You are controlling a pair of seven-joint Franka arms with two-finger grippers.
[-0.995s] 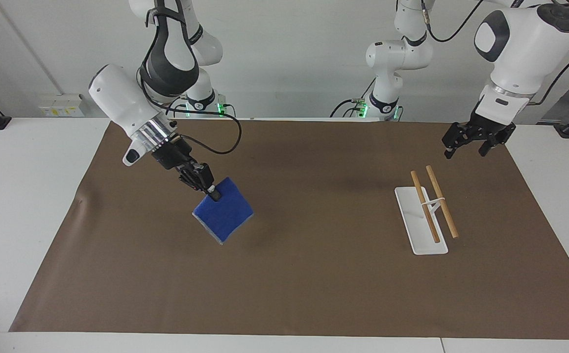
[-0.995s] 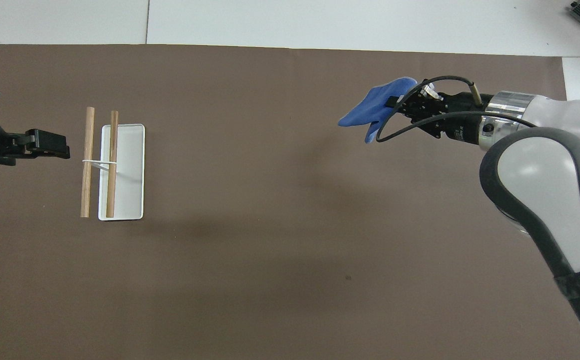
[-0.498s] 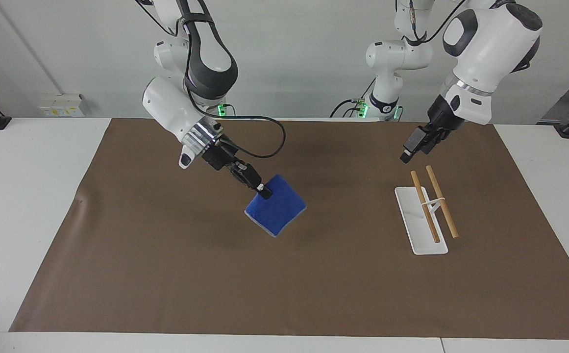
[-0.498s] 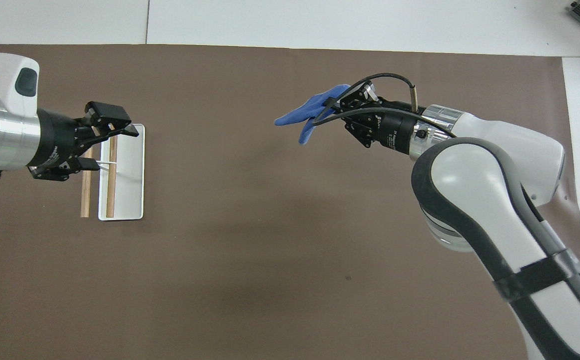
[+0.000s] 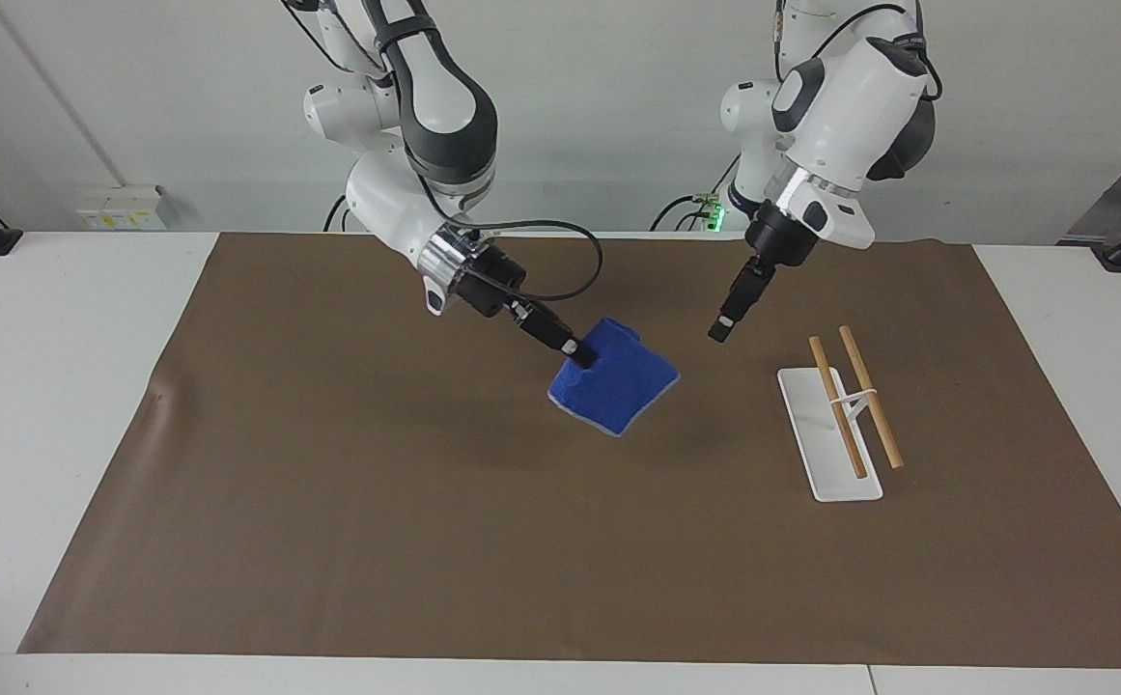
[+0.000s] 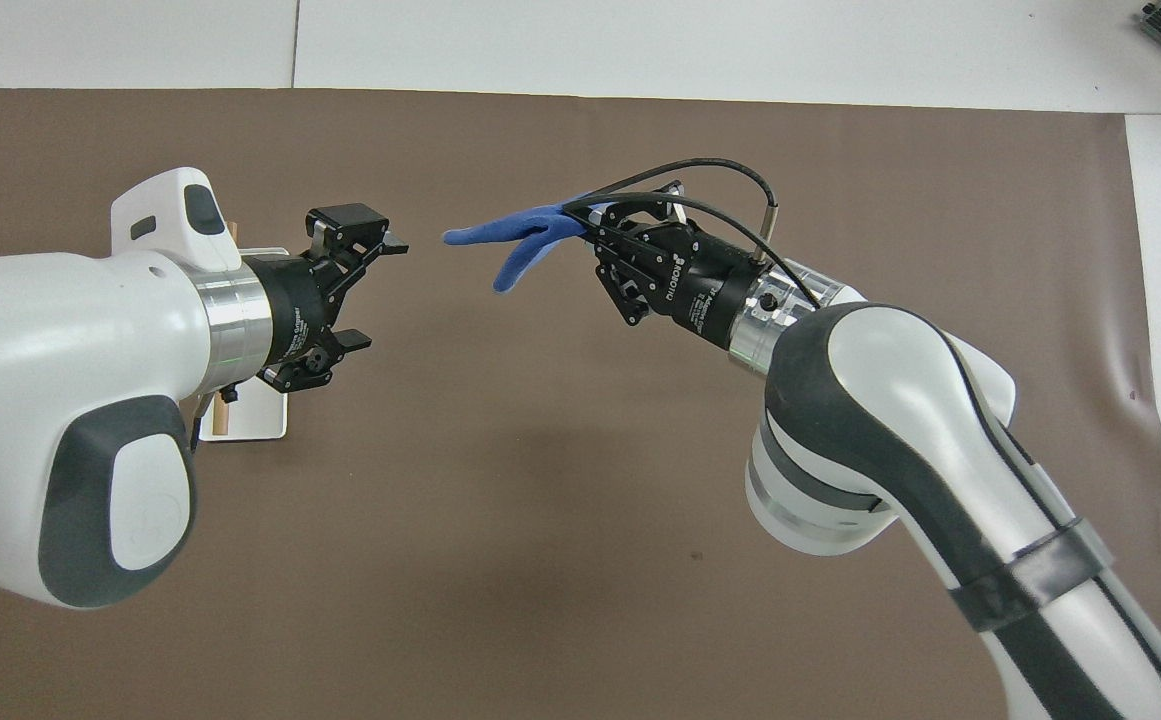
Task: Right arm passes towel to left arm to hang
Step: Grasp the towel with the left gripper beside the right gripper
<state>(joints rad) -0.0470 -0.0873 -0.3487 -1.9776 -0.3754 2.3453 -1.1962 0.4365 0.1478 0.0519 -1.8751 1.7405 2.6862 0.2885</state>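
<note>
Nearest to the robots, the two arms lean in over the middle of the brown mat [image 5: 328,541], which covers the tabletop [image 5: 68,386]. The right claw [image 5: 580,359] is clamped on one corner of the towel [image 5: 615,388], so the cloth hangs free in the air above the mat, and its loose part points toward the other arm. I think it is held by the corner for this reason: the rest of the cloth stays open for a second grip. The left claw [image 6: 368,290] is just beside the towel and not touching it; its fingers [image 6: 387,240] are spread apart, ready to take the free edge. A small gap is between them, so the handover is not yet done. Farther from the robots, toward the left arm's end of the tabletop, the rack [image 5: 835,434] stands on the mat, a white base with two wooden rods [image 5: 871,396] lying across a thin support. It is placed within reach of the left arm, I suppose, so that this arm can hang the towel on a rod after it receives it.
</note>
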